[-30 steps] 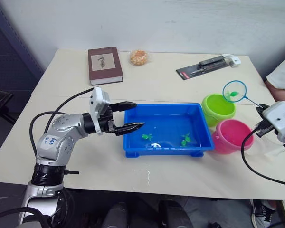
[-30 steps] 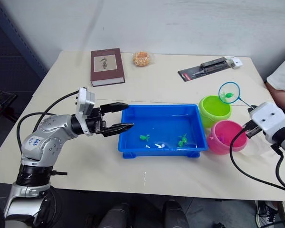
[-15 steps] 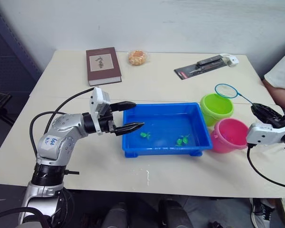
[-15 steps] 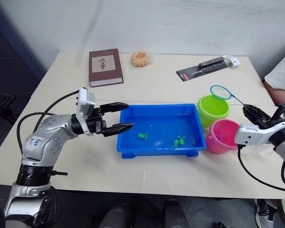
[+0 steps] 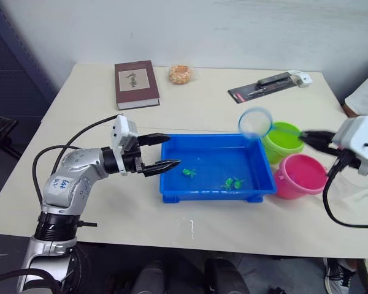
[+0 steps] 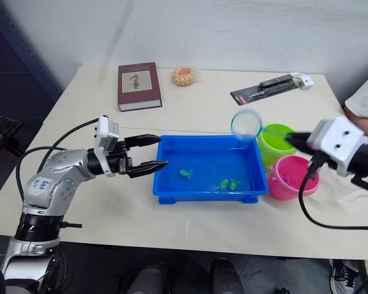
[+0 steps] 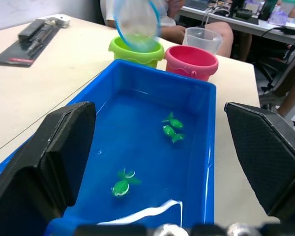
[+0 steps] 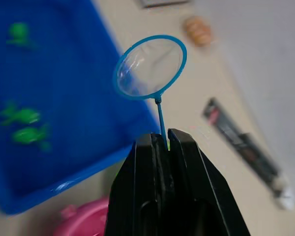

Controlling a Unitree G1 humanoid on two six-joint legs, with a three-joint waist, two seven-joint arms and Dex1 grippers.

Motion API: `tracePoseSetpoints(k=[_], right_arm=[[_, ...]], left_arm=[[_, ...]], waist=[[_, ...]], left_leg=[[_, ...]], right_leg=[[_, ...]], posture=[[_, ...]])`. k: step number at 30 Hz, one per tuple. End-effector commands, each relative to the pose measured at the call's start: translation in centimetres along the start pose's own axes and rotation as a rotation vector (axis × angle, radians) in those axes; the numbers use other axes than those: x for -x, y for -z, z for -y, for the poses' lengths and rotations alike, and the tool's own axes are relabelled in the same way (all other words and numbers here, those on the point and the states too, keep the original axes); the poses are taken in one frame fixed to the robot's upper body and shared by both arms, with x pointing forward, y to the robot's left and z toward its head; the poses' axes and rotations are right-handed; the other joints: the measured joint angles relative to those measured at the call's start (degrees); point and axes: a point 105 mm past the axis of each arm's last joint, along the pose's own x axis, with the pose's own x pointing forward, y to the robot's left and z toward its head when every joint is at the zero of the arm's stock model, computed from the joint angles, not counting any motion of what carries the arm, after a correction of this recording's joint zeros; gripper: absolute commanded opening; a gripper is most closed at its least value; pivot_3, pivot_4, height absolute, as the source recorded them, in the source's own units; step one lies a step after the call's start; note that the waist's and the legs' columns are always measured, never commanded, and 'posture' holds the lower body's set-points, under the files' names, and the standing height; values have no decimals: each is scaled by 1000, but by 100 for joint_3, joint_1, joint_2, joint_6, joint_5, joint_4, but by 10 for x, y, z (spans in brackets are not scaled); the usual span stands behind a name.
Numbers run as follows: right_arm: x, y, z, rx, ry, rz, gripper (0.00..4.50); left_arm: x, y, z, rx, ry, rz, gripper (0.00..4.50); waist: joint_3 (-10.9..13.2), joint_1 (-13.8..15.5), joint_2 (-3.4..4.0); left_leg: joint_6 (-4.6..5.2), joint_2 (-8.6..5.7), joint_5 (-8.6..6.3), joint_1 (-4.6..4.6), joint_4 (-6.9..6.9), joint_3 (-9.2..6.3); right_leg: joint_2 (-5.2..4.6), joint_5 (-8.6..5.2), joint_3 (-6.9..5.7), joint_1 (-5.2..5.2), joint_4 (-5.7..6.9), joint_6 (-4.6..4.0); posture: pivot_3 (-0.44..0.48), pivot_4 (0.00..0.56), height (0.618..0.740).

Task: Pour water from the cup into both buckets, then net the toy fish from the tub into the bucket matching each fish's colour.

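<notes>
Netting green toy fish [image 5: 189, 173]: our right gripper [image 8: 163, 139] pinches the net [image 5: 255, 122] above the tub [image 5: 216, 191]; left gripper [image 5: 165, 152] wide; next, we dip.

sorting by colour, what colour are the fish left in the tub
All green: three fish in the tub, clearest in the left wrist view.

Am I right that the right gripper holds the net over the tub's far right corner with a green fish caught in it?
Not quite. The net is empty, as the right wrist view shows. The right gripper does hold it over the tub's far right corner; three green fish lie in the tub.
</notes>
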Motion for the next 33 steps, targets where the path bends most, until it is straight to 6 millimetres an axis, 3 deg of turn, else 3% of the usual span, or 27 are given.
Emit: tracePoseSetpoints(k=[1,6,10,18,23,33], right_arm=[[-7,1,-13,-28,-83,-87,0],[-20,13,-20,120,-151,-226,0],[-26,23,-14,214,-155,-297,0],[-45,14,-16,224,-265,-297,0],[-47,7,-18,104,-358,-315,0],[-37,3,-10,-229,-365,-297,0]], left_arm=[[5,-4,2,-42,10,-3,4489],[11,3,5,-60,14,-55,4489],[17,4,1,-66,-22,-74,4489],[15,9,11,-68,15,-104,4489],[15,7,10,-74,12,-101,4489],[18,8,10,-78,-21,-99,4489]], waist=[[0,-2,0],[0,-15,1],[1,-28,2],[2,-35,3],[3,-29,4],[3,-18,5]], left_leg=[[2,-3,-1,-1,0,0],[3,-4,-2,-3,0,1],[1,-4,-1,-4,-2,5],[1,-3,-1,-6,-1,7],[-1,-3,-1,-8,-2,7],[0,-4,-1,-11,-2,5]], right_leg=[[-3,0,1,-1,-9,0],[-4,0,2,-6,-20,1],[-2,0,5,-13,-20,1],[-3,0,5,-16,-19,1],[-4,0,5,-20,-18,1],[-9,0,3,-22,-17,1]], posture=[[0,150,738],[0,150,738],[0,150,738],[0,150,738],[0,150,738],[0,150,738]])
